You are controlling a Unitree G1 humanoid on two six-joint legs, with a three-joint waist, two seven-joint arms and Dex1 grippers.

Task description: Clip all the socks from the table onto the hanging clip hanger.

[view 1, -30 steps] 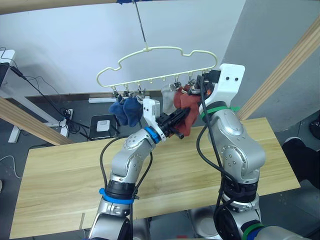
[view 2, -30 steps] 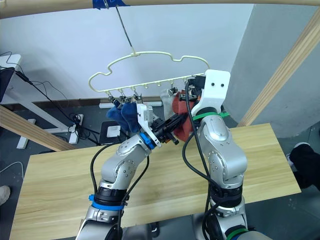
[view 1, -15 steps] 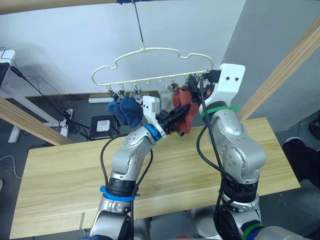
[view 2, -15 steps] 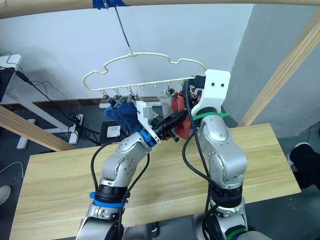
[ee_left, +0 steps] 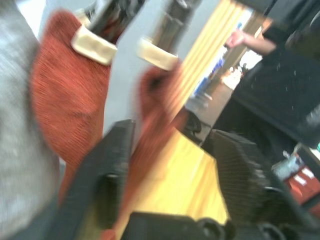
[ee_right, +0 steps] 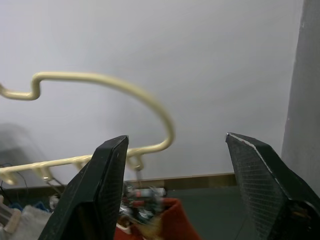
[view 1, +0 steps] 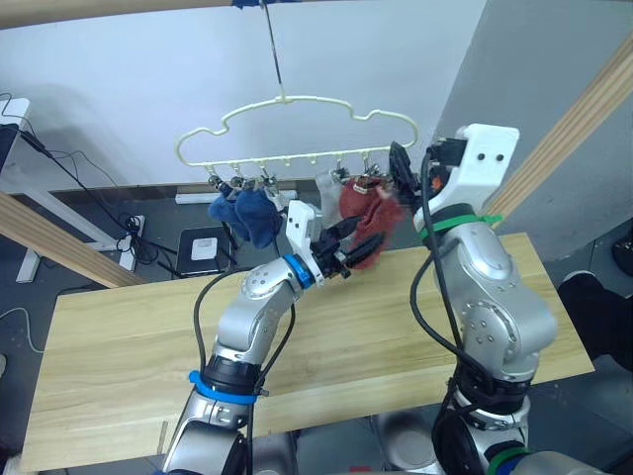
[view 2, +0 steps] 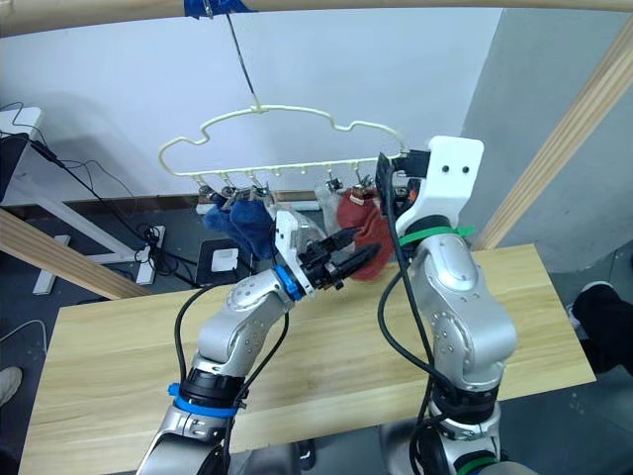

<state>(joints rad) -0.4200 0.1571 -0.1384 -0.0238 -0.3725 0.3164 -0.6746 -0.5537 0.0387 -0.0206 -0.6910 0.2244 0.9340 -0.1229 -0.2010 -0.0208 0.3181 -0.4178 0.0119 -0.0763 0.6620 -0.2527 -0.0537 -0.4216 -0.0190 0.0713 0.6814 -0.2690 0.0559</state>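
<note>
The pale yellow clip hanger [view 1: 297, 127] hangs by its hook from the rail. Two blue socks [view 1: 242, 213], two grey socks [view 1: 328, 186] and two rust-red socks [view 1: 364, 213] hang from its clips. My left gripper [view 1: 352, 243] is open just below the red socks. In the left wrist view its fingers [ee_left: 107, 175] stand wide apart, with a red sock [ee_left: 155, 110] hanging loosely between them beside another [ee_left: 70, 110]. My right gripper [view 2: 388, 178] is open at the hanger's right end. Its fingers [ee_right: 107, 185] frame the hanger wire [ee_right: 100, 79] with nothing between them. No sock lies on the visible part of the table [view 1: 129, 327].
A round wooden rail with blue tape [view 1: 247, 3] carries the hook. Slanted wooden posts stand at the left [view 1: 49, 242] and right [view 1: 574, 119]. Cables and a dark box [view 1: 203, 247] lie on the floor behind the table. A person's arm [ee_left: 240, 37] shows far off.
The right gripper opened first and that arm drew away to the right. The left gripper then opened off the red sock, which now hangs clipped. The hanger swung slightly left.
</note>
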